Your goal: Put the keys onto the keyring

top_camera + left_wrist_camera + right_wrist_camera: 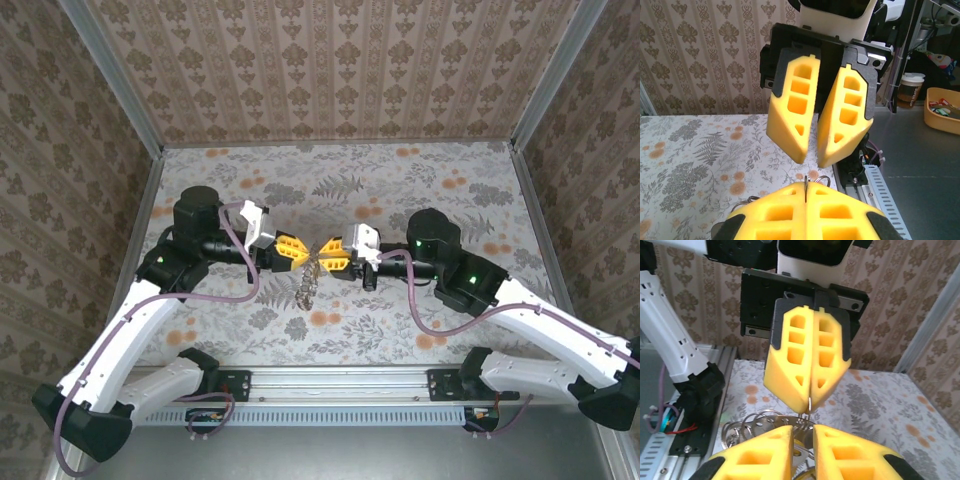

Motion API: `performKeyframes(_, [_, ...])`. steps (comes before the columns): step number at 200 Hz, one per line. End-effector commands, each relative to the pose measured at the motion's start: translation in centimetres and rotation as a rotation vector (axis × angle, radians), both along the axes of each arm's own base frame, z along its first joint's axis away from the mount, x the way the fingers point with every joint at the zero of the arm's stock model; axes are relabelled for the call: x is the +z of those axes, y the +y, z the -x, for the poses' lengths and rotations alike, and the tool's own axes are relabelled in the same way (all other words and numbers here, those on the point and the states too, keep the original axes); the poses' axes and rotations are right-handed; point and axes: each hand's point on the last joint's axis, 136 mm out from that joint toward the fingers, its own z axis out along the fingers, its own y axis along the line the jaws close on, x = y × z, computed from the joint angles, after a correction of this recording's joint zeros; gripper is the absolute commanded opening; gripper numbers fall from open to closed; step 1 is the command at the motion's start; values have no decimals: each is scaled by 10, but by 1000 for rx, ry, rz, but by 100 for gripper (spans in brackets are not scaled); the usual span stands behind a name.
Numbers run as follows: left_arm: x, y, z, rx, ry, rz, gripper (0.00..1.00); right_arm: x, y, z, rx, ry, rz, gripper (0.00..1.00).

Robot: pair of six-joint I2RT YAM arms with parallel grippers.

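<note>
Floral tabletop (400,180), boxed in by three walls (340,70) of brown patterned paper. One keyring (308,285) at mid-table, seen from above as a grey-brown chain-like strand drooping from where the two grippers meet tip to tip; whether the lower end touches the surface, cannot tell. From the right wrist, a cluster of thin silver wire loops (757,422), overlapping and too tangled to count. Individual keys too small to separate from that bundle, so no count.

On the left gripper (291,250), both yellow fingers (790,355) pressed flat together, clenched on one thin wire of the keyring that stands upright at the tips, seen from both wrists. Directly opposite, the right gripper (336,256), tips just beside those of the left, its two fingers parted by a narrow gap. Wire loops just beneath that gap, contact not discernible.

Two white-and-black arms, left arm (140,320) and right arm (560,330), reaching inward from one rail (340,385) at the near edge. Two purple cables, one cable (240,290) looped beside each arm.
</note>
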Motion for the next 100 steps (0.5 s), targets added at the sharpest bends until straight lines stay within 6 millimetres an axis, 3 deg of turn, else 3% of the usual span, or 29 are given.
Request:
performKeyframes(1, [8,2,11,-45,-18,33,0,22,3,9,58,-12,-52,19])
performKeyframes(100, [9,1,12,-50,-17,33,0,12,8,-6,8,3,-30,20])
